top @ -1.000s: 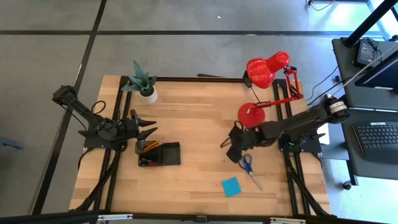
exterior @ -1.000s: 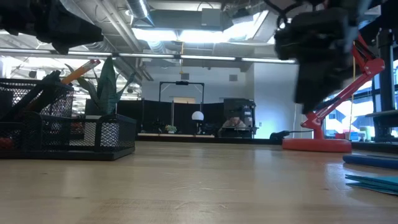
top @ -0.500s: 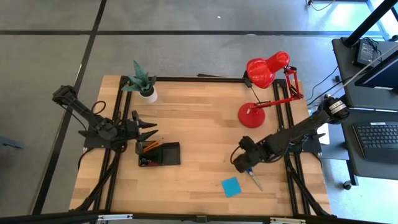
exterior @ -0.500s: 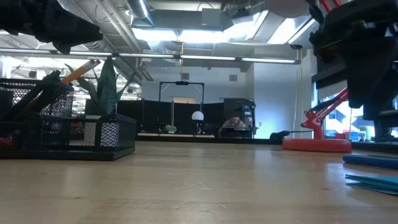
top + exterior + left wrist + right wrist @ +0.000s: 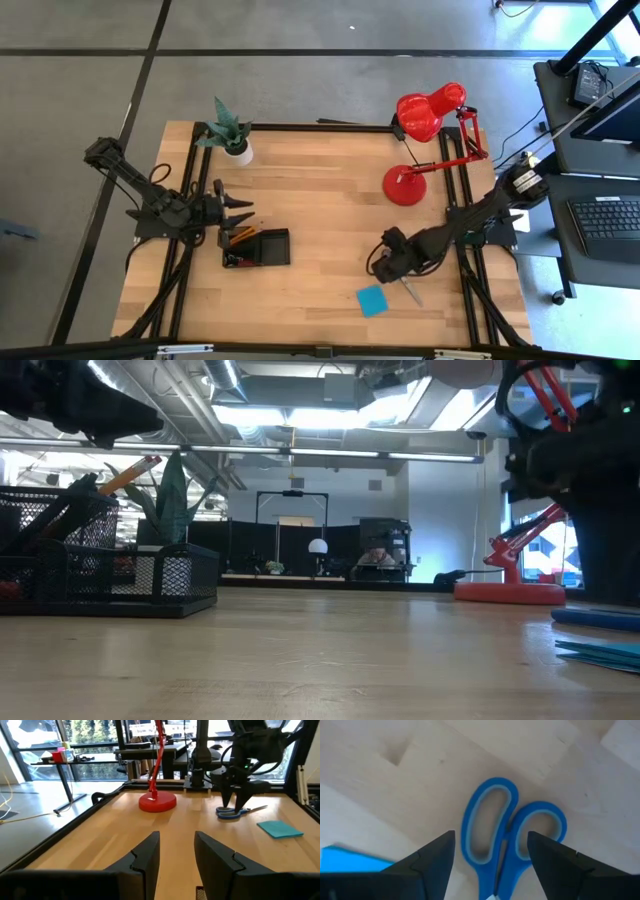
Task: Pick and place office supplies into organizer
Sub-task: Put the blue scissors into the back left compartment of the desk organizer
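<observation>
Right end effector is spread wide and parked directly over the scissors, so the step in hand looks like the pick of that item. Both blue handle loops are seen lying flat on the tabletop between the two fingers, with no contact made yet as far as can be told. From above, the same end effector hides most of the scissors, only the blade end being left poking out just beside it; the sticky pad lies near, on the side away from the lamp.

Left end effector is held partly spread with nothing between its fingers, hovering by the organizer, which already has a pencil sticking up out of it.

Next, a straight drop would probably be needed until the fingers bracket the handles, then a squeeze. Since the scissors lie flat, a low grip is likely called for, and the organizer is well away from this end effector, so a long carry is to be expected.
</observation>
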Robot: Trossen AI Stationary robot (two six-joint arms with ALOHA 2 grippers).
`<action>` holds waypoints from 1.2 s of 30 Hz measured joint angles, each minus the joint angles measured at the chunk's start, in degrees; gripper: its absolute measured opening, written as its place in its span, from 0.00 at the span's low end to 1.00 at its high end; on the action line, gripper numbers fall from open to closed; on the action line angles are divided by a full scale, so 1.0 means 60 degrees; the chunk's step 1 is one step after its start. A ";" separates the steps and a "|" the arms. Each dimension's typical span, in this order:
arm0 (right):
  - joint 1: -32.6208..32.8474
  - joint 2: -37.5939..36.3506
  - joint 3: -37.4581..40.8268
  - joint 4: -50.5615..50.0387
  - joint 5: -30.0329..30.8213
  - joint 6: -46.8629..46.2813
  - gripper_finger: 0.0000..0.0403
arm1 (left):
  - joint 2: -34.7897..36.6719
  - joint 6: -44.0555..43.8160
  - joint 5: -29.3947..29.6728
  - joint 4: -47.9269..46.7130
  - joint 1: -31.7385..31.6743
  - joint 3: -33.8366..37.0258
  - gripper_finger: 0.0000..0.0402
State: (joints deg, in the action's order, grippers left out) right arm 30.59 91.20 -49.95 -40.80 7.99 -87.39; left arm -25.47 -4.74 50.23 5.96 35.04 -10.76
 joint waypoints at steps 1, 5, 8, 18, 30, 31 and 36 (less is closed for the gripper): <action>0.0000 0.0087 0.0000 -0.0001 0.0000 0.0001 0.62 | -0.0001 -0.0001 -0.0068 0.0000 0.0001 0.0000 0.29; 0.0000 0.0334 0.0000 0.0005 -0.0004 0.0004 0.62 | 0.0000 0.0002 -0.0145 -0.0025 0.0002 0.0000 0.28; -0.0004 0.0372 0.0000 0.0030 -0.0007 0.0007 0.62 | 0.0000 -0.0001 -0.0148 -0.0029 0.0001 0.0000 0.28; -0.0007 0.0372 -0.0004 0.0135 -0.0084 0.0120 0.62 | 0.0000 -0.0002 -0.0146 -0.0033 0.0000 0.0000 0.28; -0.0007 0.0368 -0.0004 0.0087 -0.0087 0.0608 0.62 | 0.0000 -0.0002 -0.0147 -0.0033 0.0001 0.0000 0.27; -0.0007 0.0368 -0.0004 0.0087 -0.0087 0.0608 0.62 | -0.0003 -0.0002 -0.0144 -0.0036 0.0001 0.0000 0.27; -0.0007 0.0368 -0.0004 0.0091 -0.0084 0.0608 0.62 | -0.0004 -0.0002 -0.0146 -0.0037 0.0001 0.0000 0.27</action>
State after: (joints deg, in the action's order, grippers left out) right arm 30.55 93.40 -49.98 -40.25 7.49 -83.74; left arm -25.50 -4.75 49.35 5.73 35.04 -10.76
